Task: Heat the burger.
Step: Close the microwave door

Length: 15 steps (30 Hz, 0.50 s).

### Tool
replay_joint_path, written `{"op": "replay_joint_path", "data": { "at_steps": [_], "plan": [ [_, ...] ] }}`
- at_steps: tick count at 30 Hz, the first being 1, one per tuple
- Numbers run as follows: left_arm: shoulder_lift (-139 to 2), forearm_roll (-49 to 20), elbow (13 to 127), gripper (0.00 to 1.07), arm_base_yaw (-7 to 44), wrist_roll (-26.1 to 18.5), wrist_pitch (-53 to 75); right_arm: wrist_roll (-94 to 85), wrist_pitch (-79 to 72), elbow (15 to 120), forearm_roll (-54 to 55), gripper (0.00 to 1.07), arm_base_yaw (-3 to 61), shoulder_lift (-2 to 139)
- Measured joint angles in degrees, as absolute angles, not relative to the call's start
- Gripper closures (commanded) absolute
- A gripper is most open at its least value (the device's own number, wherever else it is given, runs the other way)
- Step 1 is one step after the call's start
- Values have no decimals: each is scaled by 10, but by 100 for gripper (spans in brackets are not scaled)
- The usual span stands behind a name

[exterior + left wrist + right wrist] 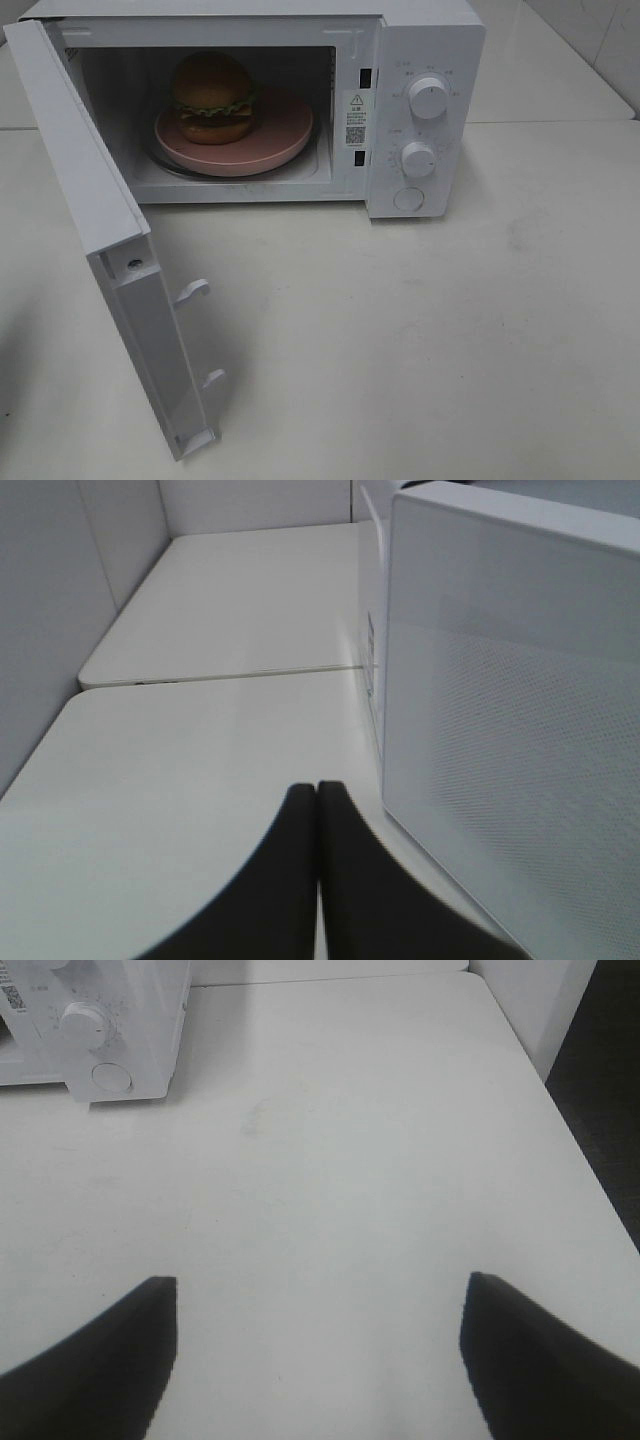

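Burger point(212, 97) sits inside the microwave point(425, 40) on a pink plate point(285, 135), toward the plate's back-left. Bun on top, green and dark layers below. Plate lies flat on the dark round turntable. Door point(85, 190) is swung wide open to the left, its inner side w/ two latch hooks point(192, 290) facing out over the white table point(420, 340). Control panel is on the right front: upper knob point(429, 98), lower knob point(418, 159), round button point(408, 199) under them. L gripper point(317, 805) hangs low over the table, just beside the door's outer face w/ its dotted mesh. Its jaws are pressed together, tips touching. R gripper point(320, 1285) is over open table, well apart from the microwave's panel corner. Its jaws are spread wide, only tabletop btw them.
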<state>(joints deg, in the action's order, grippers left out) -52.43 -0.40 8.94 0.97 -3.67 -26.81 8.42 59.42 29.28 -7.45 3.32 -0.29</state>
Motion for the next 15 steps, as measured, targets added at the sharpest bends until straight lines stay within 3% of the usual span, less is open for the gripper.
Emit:
{"op": "replay_joint_path", "data": {
  "at_steps": [9,15],
  "plan": [
    [-606,7,89,107,78,-24,-334,84,594,293,-74,32,33,-3],
    [-669,62,89,107,132,5,-387,84,594,293,-74,32,33,-3]
  ]
}}
